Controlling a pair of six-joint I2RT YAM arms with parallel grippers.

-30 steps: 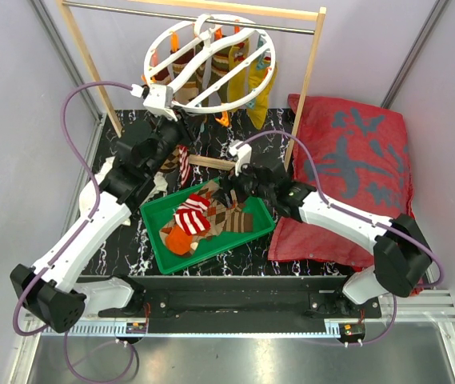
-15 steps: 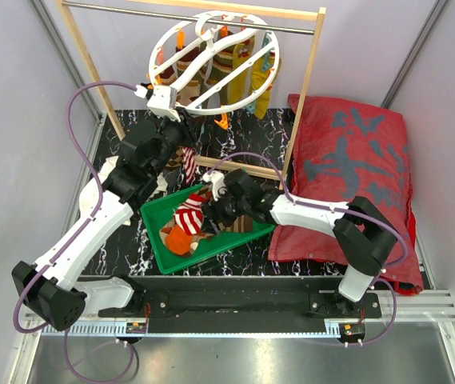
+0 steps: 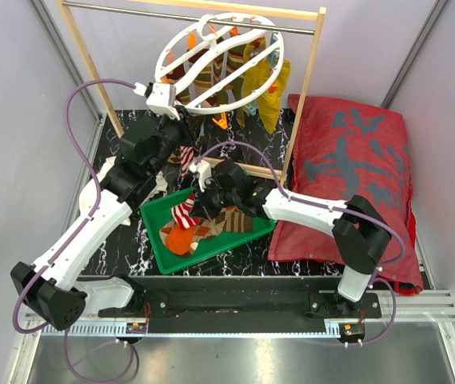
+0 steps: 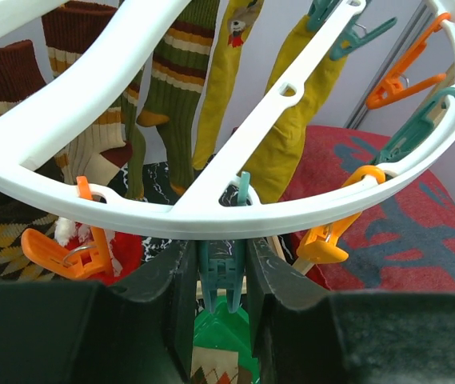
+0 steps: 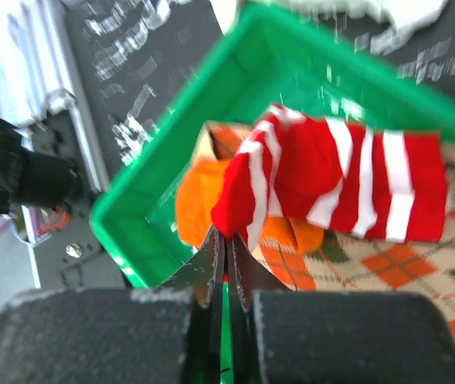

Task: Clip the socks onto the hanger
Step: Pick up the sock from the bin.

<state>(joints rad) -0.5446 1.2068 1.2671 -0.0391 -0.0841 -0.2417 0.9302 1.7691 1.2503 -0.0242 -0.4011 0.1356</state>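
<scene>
From my left wrist I see the white hanger [image 4: 211,220] right in front of me. My left tool [image 4: 222,288] is closed on a teal clip [image 4: 221,272] that hangs under the near edge of the ring. One finger is on each side of the clip. An orange clip [image 4: 51,248] hangs next to it. Behind the ring hang yellow socks [image 4: 291,136] and brown and green striped socks [image 4: 171,88].

From my right wrist I see into the green tray [image 5: 143,172]. My right tool [image 5: 225,244] is pinched closed on the edge of the red-and-white sock [image 5: 347,184]. That sock lies on top of an orange sock [image 5: 195,200] and a sock with orange diamonds [image 5: 403,272]. The tray sits on the black desk [image 5: 131,48].

From above, the hanger hangs tilted from the wooden rack [image 3: 303,96] at the back of the desk. My left tool reaches up to its near edge. My right tool is low over the tray. A big red cushion [image 3: 355,160] lies to the right of the tray.
</scene>
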